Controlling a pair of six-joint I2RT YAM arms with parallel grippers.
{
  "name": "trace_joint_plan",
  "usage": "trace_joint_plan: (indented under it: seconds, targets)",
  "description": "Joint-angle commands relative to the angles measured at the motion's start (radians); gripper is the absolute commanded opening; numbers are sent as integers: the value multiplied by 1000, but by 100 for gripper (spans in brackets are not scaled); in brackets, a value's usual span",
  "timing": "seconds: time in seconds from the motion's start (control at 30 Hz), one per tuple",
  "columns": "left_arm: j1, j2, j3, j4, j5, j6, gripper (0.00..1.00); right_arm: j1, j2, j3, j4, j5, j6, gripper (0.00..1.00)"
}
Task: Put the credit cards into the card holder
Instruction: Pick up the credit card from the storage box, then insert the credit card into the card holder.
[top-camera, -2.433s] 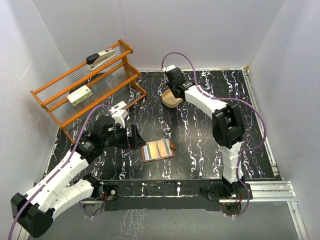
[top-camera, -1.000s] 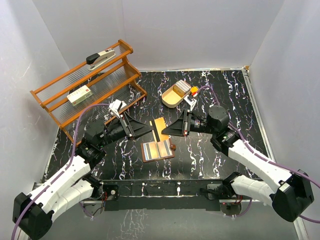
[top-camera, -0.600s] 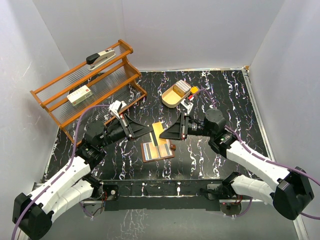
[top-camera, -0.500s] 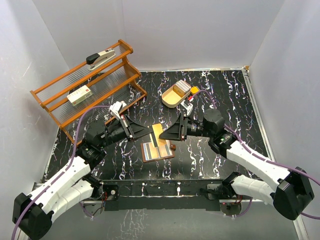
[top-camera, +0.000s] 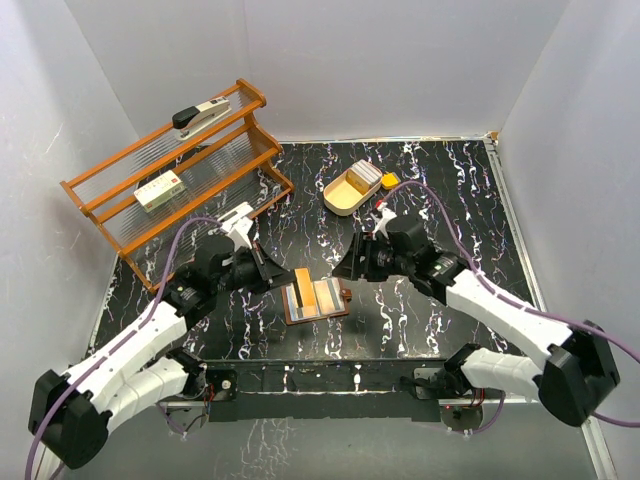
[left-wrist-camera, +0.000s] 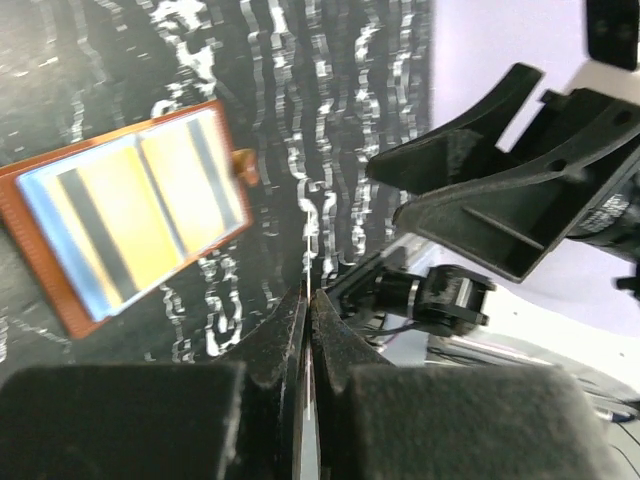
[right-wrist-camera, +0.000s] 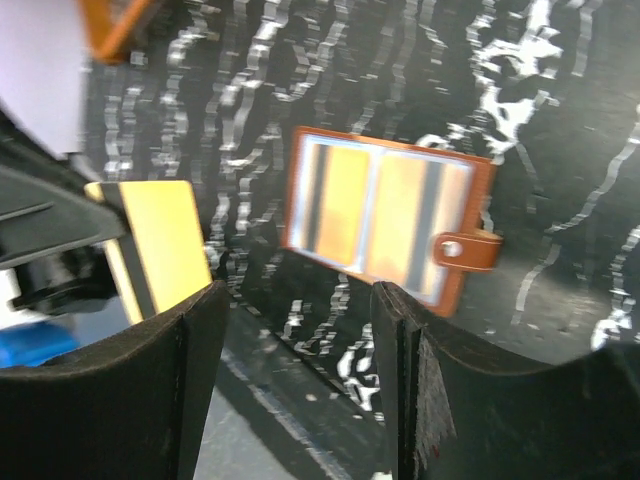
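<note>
While left jaws pinch a card (right-wrist-camera: 165, 240), wallet (top-camera: 316, 299) lies open.

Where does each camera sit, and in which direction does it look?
Top external: above and behind the robot, facing down on the black marbled table; left arm and right arm show.
Left wrist: on the left arm, facing past its shut left gripper to the open brown leather wallet.
Right wrist: on the right arm, facing down through the open right gripper.
Shared: every view shows the wallet; top and right wrist show the left gripper's yellow striped card.
</note>
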Motion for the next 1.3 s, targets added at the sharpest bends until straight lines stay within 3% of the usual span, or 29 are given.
trace_joint_plan:
  seconds: [0.0,0.2,0.63,0.9,1.1,1.27]
  targets:
    - [0,59,43,-107,-43,75,0,4,98,72,-85,145,-120,57]
    - [1,140,11,-73,-79,74,0,27,221,80,-40,169,-153,59]
    - [6,316,-63,132,20,31,0,85,409,140,-51,234,-236,61]
    - [9,331,-69,141,40,45,0,143,499,167,-90,316,-274,45]
    - [11,323,-81,132,53,52,0,192,478,133,-99,369,-256,29]
    - [15,346,-62,140,101,107,0,210,431,93,-119,402,-257,26]
